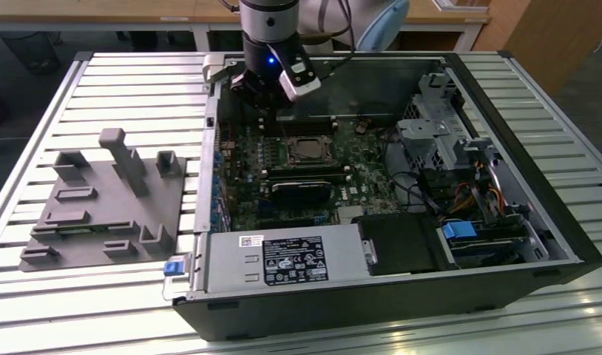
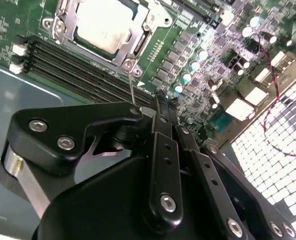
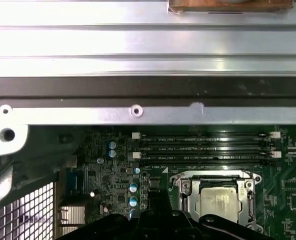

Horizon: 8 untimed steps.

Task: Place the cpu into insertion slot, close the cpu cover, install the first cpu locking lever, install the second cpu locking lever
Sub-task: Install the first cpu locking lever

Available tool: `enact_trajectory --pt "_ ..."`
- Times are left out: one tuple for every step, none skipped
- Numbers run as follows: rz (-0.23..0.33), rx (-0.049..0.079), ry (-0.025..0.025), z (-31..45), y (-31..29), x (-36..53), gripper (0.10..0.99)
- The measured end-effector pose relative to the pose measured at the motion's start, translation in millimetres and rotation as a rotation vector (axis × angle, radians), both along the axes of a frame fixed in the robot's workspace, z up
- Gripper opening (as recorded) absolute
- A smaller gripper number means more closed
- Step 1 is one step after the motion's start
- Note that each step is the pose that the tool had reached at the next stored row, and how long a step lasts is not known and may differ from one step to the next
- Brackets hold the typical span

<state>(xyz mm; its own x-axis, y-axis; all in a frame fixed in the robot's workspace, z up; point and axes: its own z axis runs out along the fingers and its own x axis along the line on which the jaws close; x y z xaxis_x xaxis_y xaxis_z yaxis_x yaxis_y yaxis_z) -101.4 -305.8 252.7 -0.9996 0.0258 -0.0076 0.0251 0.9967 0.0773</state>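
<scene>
Pincer pressed together, tip at the free end of a locking lever; can't tell if the wire is caught or just touched. cpu lies flat, metal top up, in the insertion slot, cpu cover down over it. Looks like the lever step. Lever rises off the socket corner, long axis toward the pincer; I'd judge it needs pressing down and hooking

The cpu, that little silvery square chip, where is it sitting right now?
The cpu sits in the insertion slot on the green board inside the open computer case, framed by the cpu cover, beside the long black memory slots in both wrist views.
</scene>
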Motion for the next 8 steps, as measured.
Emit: enact_trajectory --pt "0.000 0.000 0.0000 0.0 1.6 -0.6 0.122" --pt "0.000 0.000 -0.0001 -0.1 3.3 -1.1 0.122" --pt "0.000 0.000 -0.0001 -0.1 4.9 -1.6 0.122" --pt "0.000 0.000 -0.0001 -0.1 6.3 -1.8 0.122" --pt "0.000 0.000 0.0000 -0.1 7.2 -1.8 0.122" --pt "0.000 0.000 0.0000 -0.1 7.7 -1.7 0.122" --pt "0.000 0.000 0.0001 -0.1 8.1 -0.7 0.122" --pt "0.000 0.000 0.0001 -0.1 8.6 0.8 0.122"
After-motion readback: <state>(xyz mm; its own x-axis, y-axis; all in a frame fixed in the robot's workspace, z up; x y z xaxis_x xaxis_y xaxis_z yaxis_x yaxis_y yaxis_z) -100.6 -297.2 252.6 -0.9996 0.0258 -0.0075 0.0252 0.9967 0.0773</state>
